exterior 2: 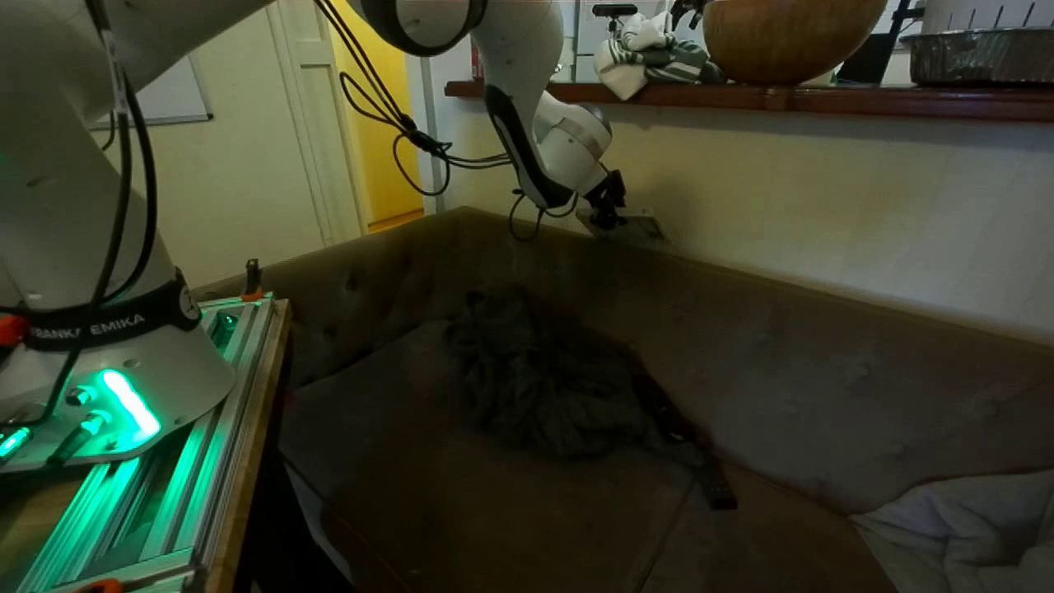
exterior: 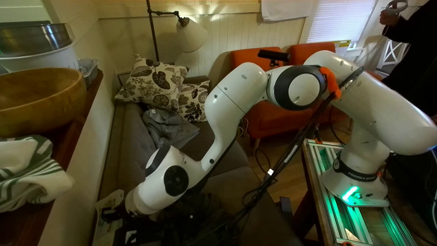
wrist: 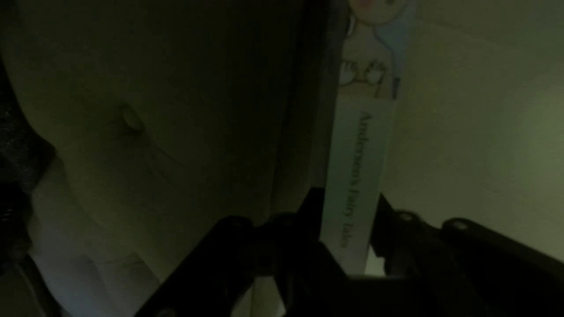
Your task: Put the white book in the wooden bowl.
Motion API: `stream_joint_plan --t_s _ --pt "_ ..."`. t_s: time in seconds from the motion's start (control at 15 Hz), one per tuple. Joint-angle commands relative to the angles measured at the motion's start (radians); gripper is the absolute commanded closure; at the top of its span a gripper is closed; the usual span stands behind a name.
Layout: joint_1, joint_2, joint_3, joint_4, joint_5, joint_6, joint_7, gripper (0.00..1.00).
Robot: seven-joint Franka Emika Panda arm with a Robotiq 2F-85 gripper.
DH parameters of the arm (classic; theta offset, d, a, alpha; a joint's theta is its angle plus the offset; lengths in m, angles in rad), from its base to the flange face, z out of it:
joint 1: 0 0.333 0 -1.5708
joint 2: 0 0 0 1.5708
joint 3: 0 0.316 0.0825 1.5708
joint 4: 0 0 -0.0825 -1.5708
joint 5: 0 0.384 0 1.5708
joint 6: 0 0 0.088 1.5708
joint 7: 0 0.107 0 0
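In poor light, my gripper [wrist: 349, 210] seems clenched across the white book [wrist: 359, 149] beside the wall [wrist: 480, 154], pinching its thickness presumably the surest hold; in an exterior view, the wooden bowl [exterior: 42, 102] sits at the gripper's eleven o'clock.

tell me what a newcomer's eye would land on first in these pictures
Most likely the white robot arm, sprawling across the middle of an exterior view, and the green light glowing at its base. Next, perhaps, the wooden bowl on the brown ledge in both exterior views. In the dim wrist view, the pincer straddles the white book lettered Andersen's Fairy Tales.
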Motion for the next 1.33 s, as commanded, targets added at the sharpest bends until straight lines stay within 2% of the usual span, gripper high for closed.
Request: stream_joint_plan --t_s 0.0,0.07,0.27,0.53,0.67,0.8,0.93,1.27 --pt "-0.092 -0.155 0.061 -0.235 0.010 -0.064 0.057 0.93" --pt "-0.097 -0.177 0.052 -0.281 0.043 -0.067 0.057 0.93" --pt "-0.180 -0.262 0.132 -0.422 0.134 -0.185 0.042 0.93" --pt "-0.259 -0.374 0.225 -0.505 0.273 -0.363 0.043 0.93" --pt "-0.280 -0.455 0.235 -0.529 0.347 -0.405 0.044 0.93" --pt "-0.280 -0.556 0.211 -0.559 0.444 -0.411 0.044 0.93" --pt "-0.262 -0.668 0.160 -0.597 0.537 -0.393 0.050 0.93" --pt "-0.216 -0.935 0.039 -0.693 0.696 -0.395 0.048 0.93"
